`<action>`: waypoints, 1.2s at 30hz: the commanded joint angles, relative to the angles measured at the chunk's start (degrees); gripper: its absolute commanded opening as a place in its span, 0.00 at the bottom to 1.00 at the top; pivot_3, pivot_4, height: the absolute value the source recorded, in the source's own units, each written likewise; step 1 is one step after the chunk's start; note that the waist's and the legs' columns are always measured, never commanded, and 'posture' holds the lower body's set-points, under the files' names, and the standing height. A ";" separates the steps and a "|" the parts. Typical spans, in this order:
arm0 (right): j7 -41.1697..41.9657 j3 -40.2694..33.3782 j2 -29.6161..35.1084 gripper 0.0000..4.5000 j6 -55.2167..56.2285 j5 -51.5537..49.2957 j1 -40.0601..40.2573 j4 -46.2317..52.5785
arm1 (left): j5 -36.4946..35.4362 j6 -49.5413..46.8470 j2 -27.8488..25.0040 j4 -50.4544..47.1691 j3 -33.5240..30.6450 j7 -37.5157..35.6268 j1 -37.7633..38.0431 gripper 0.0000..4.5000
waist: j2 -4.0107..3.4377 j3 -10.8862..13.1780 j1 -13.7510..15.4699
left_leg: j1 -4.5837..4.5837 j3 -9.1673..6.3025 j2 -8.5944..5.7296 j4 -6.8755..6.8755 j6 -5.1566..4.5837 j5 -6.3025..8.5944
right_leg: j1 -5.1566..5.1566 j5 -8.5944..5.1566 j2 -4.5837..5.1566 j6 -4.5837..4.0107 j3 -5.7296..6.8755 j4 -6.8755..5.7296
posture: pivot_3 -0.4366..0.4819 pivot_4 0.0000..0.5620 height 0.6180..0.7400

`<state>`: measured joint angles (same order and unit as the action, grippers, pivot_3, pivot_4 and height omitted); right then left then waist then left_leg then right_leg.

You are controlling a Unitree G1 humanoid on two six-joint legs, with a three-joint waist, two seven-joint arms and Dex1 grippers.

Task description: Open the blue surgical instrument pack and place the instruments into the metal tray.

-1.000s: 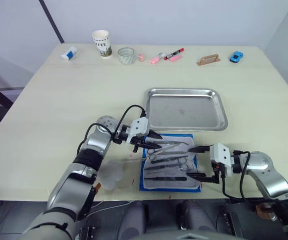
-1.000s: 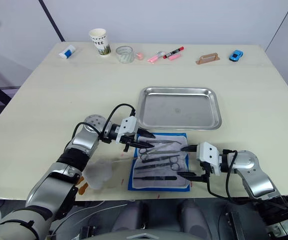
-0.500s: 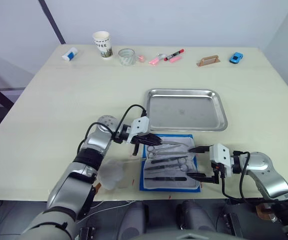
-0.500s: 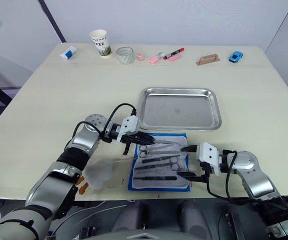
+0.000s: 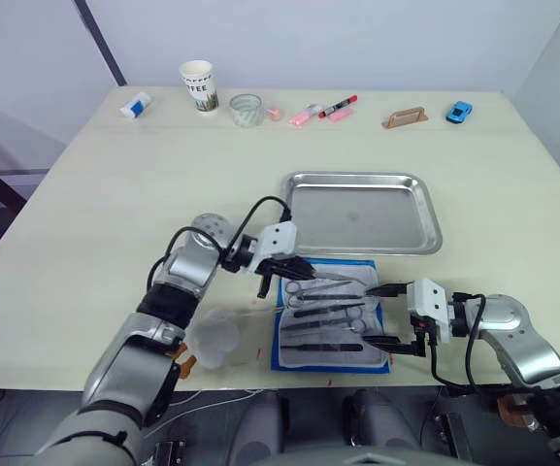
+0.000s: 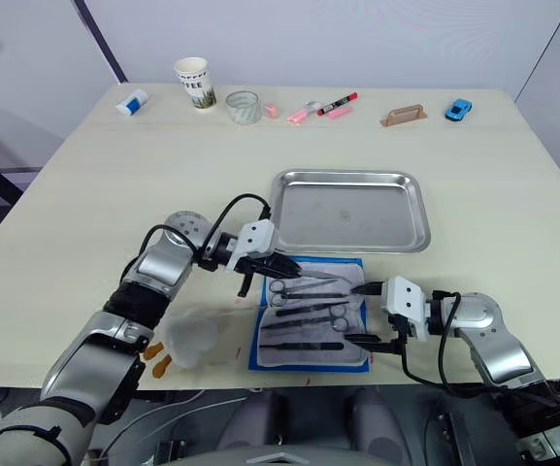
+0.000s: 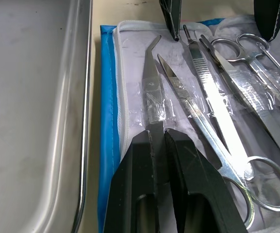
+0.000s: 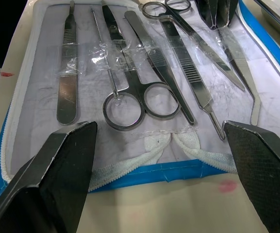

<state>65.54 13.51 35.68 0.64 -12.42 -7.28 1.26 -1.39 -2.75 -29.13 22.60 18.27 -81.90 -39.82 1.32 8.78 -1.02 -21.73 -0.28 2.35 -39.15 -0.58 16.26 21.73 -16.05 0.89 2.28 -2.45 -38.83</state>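
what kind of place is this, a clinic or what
Probably a robot test bench, not a clinic: the blue pack and metal tray share a plain table with a paper cup, markers and a toy car.

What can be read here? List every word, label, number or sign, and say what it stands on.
Paper cup: dark print, too small to read.
White and blue tube: no legible text.
Blue surgical instrument pack: no print visible.
Instruments: no engraving legible.
Metal tray: a faint mark, not readable.
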 commanded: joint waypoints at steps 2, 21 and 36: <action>-1.81 2.58 -0.36 1.00 -1.25 4.24 0.66 -3.29 | -0.48 -2.20 -0.97 -4.11 0.06 -0.22 -1.45 0.00 | 0.00 0.00 -0.02 | 0.00 0.00 0.00 0.00 0.00 0.00 | 0.00 0.00 0.00 0.00 0.00 0.00 | 0.48 0.27 1.00; -1.58 3.05 -0.48 1.00 -0.93 4.52 -0.02 -4.42 | -0.98 -3.17 -4.54 -6.99 -0.44 -1.12 0.07 0.00 | -0.01 0.02 -0.91 | 0.00 -0.08 0.02 0.05 0.00 0.00 | 0.01 -0.04 -0.02 -0.06 0.03 0.00 | 0.48 0.27 1.00; -1.34 3.64 -0.12 1.00 -1.28 4.56 -0.14 -4.58 | -2.23 -9.45 -9.06 -13.07 -1.15 -0.67 1.50 0.00 | -0.01 0.02 -1.18 | 0.01 -0.16 0.04 0.09 0.00 0.00 | 0.02 -0.06 -0.02 -0.09 0.04 -0.01 | 0.48 0.27 1.00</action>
<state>65.55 14.92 35.20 0.88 -12.14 -8.65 0.70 -2.54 -11.39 -36.99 11.80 18.60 -82.32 -38.00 1.31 8.81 -2.21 -21.72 -0.45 2.39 -39.06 -0.58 16.26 21.75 -16.11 0.87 2.19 -2.41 -38.84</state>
